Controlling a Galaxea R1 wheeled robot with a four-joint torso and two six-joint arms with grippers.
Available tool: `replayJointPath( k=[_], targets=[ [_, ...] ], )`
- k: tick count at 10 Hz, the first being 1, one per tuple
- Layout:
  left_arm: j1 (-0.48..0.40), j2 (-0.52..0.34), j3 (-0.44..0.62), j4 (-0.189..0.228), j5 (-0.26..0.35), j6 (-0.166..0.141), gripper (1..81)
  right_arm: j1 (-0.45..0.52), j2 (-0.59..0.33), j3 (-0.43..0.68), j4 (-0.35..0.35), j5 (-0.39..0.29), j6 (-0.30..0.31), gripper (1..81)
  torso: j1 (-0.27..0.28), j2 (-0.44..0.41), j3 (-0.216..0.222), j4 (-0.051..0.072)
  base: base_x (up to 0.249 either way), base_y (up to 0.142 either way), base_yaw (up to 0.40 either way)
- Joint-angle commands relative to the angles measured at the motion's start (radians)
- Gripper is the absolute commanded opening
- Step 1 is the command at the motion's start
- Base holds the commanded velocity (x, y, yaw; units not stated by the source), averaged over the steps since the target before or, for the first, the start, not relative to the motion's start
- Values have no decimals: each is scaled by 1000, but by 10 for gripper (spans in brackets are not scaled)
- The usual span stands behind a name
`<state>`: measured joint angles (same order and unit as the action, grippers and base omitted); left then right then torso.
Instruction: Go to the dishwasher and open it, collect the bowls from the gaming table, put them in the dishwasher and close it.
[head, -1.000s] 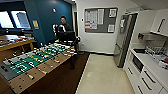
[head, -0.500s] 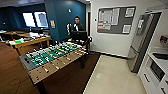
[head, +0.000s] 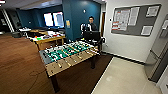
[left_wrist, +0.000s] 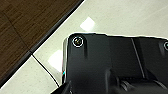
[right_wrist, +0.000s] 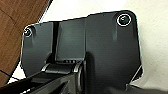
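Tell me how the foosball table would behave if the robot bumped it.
The foosball table would probably barely shift: it looks bulky and stands on sturdy dark legs. Its rods stick out past the sides, so they would likely slide or spin first. Tipping seems unlikely given its wide stance.

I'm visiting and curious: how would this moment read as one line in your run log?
phase: driving | ahead: foosball table | beyond: gaming table, green bowl | person behind foosball table | grippers: in view

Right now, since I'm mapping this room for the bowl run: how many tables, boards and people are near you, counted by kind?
Foosball table: 1
Yellow-edged table: 1
Notice board: 1
Person: 1
Total: 4
The furniture farther back is too blurred to count.
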<state>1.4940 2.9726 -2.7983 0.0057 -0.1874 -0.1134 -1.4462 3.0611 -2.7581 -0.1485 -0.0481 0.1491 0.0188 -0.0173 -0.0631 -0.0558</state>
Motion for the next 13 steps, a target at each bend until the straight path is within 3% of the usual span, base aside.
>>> replayJointPath(
  k=[1,13],
  targets=[
    [-44,-12,-10,-3,43,-5,811,43,4,5,10,-50,-3,811,0,0,0,0,0,0,361],
    [-42,-10,-10,-3,43,-6,811,48,6,3,9,-50,-5,811,0,0,0,0,0,0,346]
  ],
)
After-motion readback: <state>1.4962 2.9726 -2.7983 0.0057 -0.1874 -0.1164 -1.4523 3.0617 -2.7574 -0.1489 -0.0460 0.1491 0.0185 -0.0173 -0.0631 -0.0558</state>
